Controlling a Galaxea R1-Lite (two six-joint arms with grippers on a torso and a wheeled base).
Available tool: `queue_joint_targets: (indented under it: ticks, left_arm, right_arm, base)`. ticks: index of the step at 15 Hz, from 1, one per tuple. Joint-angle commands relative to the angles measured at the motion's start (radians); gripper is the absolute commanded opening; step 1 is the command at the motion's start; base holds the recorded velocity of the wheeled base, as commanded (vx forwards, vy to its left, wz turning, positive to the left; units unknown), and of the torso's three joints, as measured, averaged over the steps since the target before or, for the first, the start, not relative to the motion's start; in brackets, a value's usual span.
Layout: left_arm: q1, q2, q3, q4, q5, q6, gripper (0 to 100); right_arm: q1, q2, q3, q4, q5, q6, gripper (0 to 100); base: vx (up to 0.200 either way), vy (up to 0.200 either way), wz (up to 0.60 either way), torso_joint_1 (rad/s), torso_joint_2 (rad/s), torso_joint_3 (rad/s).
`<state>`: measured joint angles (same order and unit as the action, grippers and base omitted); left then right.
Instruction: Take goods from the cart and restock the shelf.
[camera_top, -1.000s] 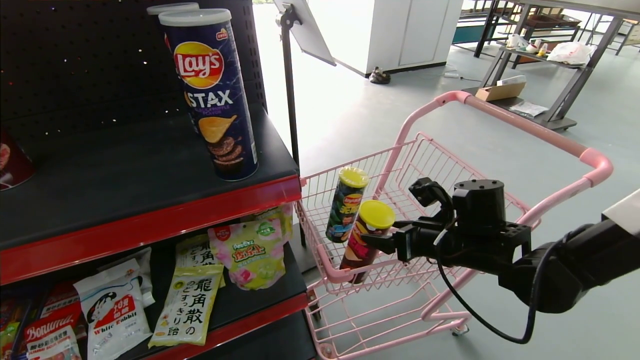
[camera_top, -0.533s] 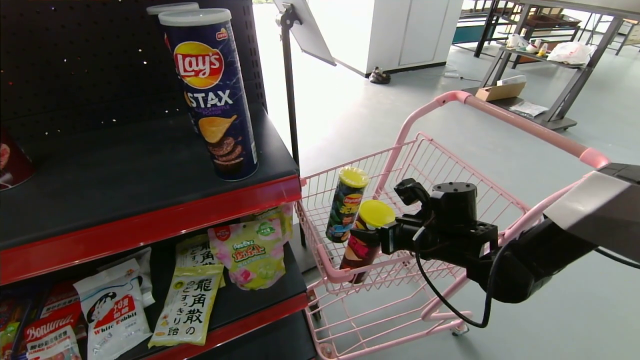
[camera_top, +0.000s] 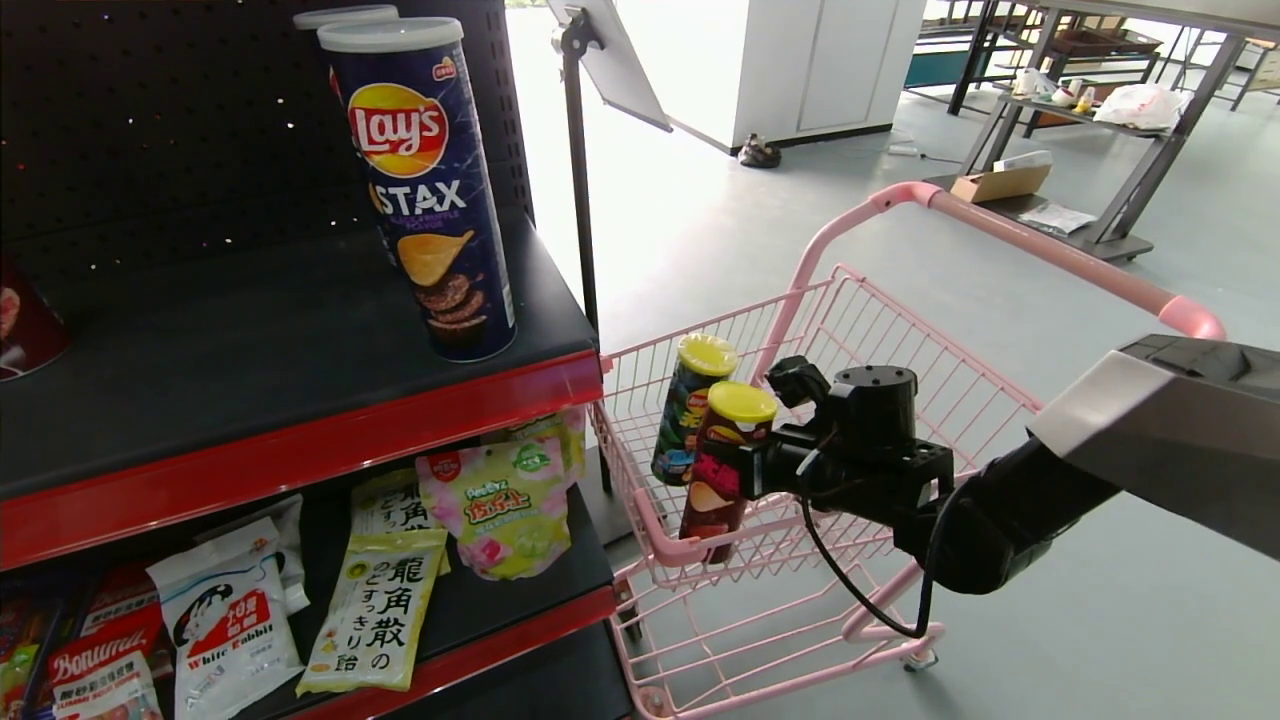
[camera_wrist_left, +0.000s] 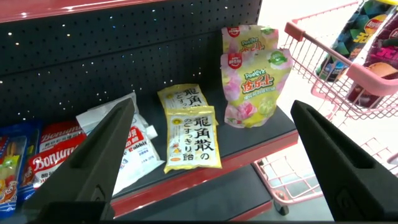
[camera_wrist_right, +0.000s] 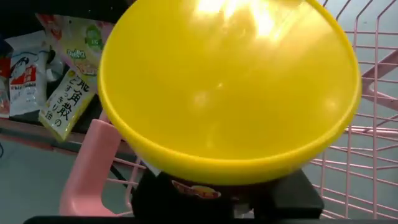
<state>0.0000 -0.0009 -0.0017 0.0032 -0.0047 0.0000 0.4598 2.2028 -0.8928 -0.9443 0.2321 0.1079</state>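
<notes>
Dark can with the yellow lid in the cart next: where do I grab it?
Probably grip the dark can on its upper body, just under the lid, coming from the handle side. It leans against the cart's wire wall by the shelf, red can in front of its lower part.

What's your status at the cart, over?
Left pincer open, by lower shelf. Right pincer shut on red can, inside cart. Second can tight beside it.
</notes>
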Motion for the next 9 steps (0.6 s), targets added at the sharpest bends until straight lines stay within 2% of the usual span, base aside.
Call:
queue_joint_targets:
  ticks: [1,6,9]
  left_arm:
    - [0.000,0.001,0.000,0.000,0.000,0.000,100]
    - [0.000,0.001,0.000,0.000,0.000,0.000,100]
    - [0.000,0.001,0.000,0.000,0.000,0.000,100]
  right_arm:
    - [0.002,-0.003,0.011,0.004,0.000,-0.002,0]
    - [0.002,-0.264,0.089,0.016,-0.022,-0.028,0]
    - [-0.021,-0.394,0.063,0.025,-0.022,-0.088,0]
  base:
    - [0.000,0.000,0.00,0.000,0.00,0.000]
    - [0.000,0.000,0.00,0.000,0.00,0.000]
    - [0.000,0.000,0.00,0.000,0.00,0.000]
